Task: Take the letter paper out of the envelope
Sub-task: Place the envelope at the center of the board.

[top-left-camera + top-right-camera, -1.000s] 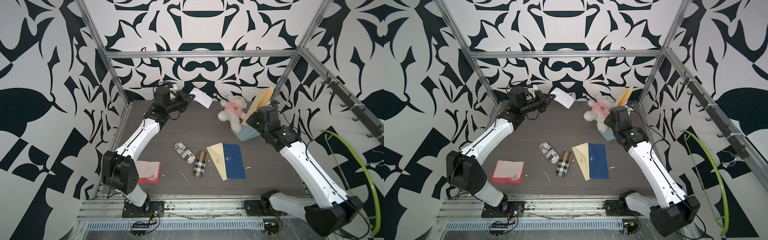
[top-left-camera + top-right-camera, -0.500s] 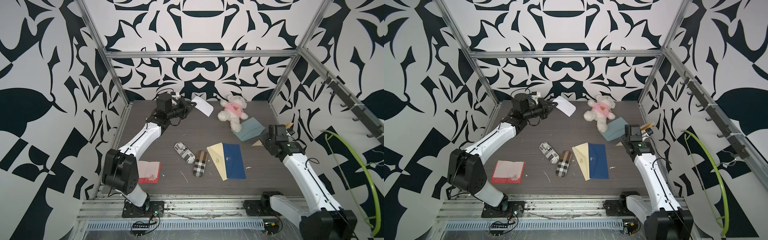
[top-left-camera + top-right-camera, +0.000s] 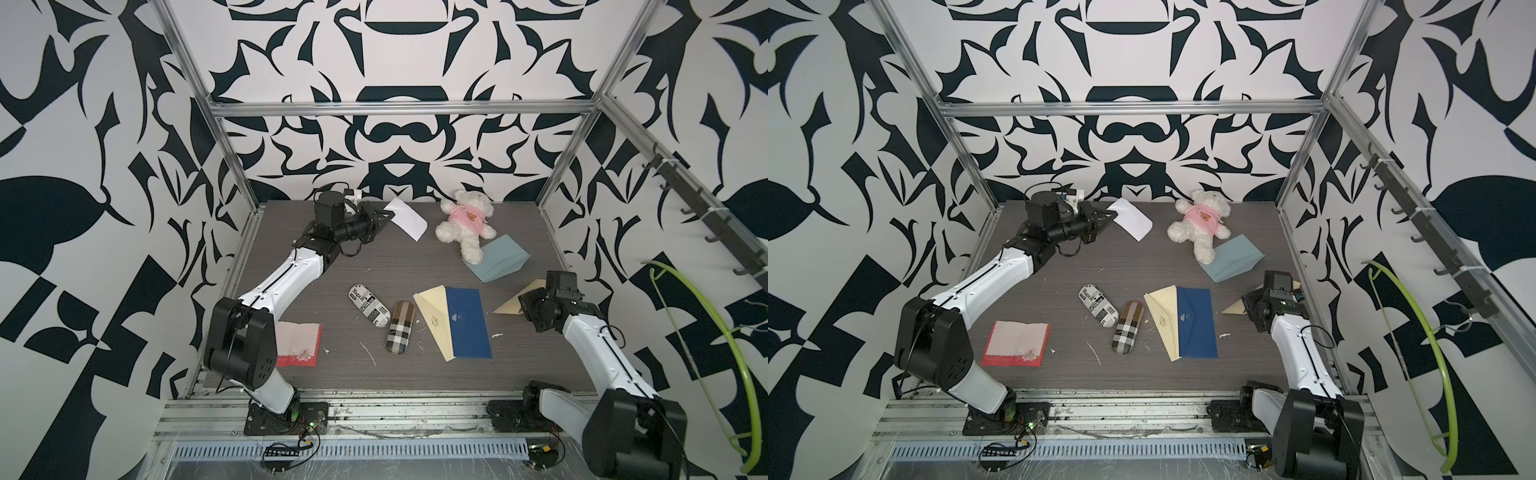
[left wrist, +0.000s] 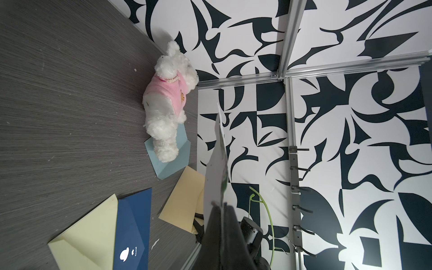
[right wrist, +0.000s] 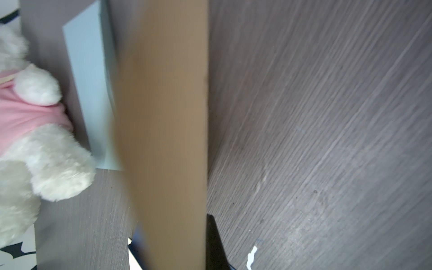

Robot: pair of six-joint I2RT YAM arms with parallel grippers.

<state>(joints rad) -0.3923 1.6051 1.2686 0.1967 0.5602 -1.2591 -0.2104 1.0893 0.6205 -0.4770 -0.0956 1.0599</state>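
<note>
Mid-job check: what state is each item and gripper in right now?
left gripper: shut on letter paper
letter paper: free of any envelope, held above the table
right gripper: shut on tan envelope
tan envelope: held by one end, low over table
teddy bear: lying down, leg on light blue envelope
light blue envelope: flat on table
navy envelope: flat, overlapping cream envelope
plaid case: closed
newsprint case: closed

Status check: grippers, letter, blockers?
Left gripper shut on letter paper, raised. Right gripper shut on tan envelope, low. Paper clear of envelope. Nothing in the way.
</note>
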